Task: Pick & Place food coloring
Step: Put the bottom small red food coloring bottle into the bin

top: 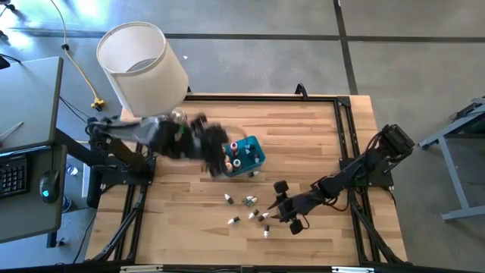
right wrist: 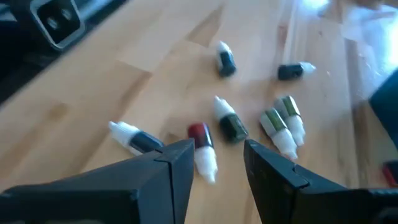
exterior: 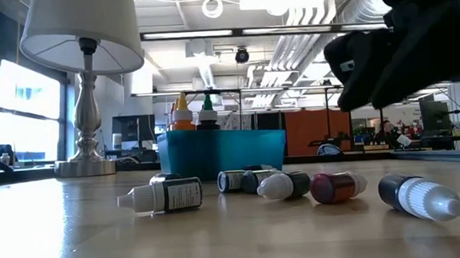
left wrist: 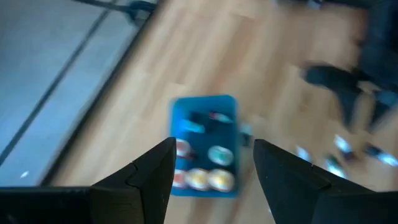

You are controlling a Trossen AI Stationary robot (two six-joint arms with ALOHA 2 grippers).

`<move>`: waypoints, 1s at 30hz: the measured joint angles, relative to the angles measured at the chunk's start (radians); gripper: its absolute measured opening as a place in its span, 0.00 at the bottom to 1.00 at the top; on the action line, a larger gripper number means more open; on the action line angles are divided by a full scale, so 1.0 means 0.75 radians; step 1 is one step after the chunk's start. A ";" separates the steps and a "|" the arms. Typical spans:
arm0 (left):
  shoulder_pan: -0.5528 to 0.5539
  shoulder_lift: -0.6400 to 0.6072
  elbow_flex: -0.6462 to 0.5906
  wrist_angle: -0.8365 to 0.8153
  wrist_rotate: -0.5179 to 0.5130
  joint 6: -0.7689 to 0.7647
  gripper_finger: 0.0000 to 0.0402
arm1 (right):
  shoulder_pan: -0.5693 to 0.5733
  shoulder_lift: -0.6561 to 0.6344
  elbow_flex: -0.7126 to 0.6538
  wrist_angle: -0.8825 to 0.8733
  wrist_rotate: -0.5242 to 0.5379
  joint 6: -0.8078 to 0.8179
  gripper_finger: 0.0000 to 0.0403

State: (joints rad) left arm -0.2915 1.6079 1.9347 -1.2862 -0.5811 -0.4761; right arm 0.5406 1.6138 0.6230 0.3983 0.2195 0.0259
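Red food coloring bottle (right wrist: 200, 144) lying loose under open, empty right gripper (right wrist: 214, 163), crowded neighbours risking a nudge, roll, missed grab.

The bin (top: 248, 155) is teal-blue, standing on a table (top: 318, 144) of pale wood with light plank-like grain. Above the bin's rim rise an orange bottle (exterior: 182, 115) and a dark one with a green cap (exterior: 207, 114). Near the bin lie loose bottles (right wrist: 249, 121) with white caps: several dark-bodied, one red (right wrist: 201, 144), two greenish. Behind the bin stands a lamp (exterior: 83, 70) with a white shade and silvery stem. Both grippers, left (left wrist: 211, 171) and right (right wrist: 214, 168), are black.
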 joint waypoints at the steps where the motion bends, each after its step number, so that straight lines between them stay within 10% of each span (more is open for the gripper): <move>1: -0.051 0.002 -0.058 0.052 -0.003 -0.020 0.52 | 0.002 0.012 -0.001 0.003 0.019 -0.006 0.33; 19: -0.371 0.004 -1.309 1.763 0.189 -0.099 0.52 | -0.042 0.207 0.046 0.174 -0.133 -0.034 0.33; 30: -0.371 0.002 -1.475 2.043 0.175 -0.103 0.52 | -0.121 0.345 0.111 0.163 -0.196 -0.040 0.33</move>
State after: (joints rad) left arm -0.5697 1.6093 0.8284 0.2462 -0.4501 -0.5537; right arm 0.4501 1.8725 0.7063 0.5207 0.0728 -0.0041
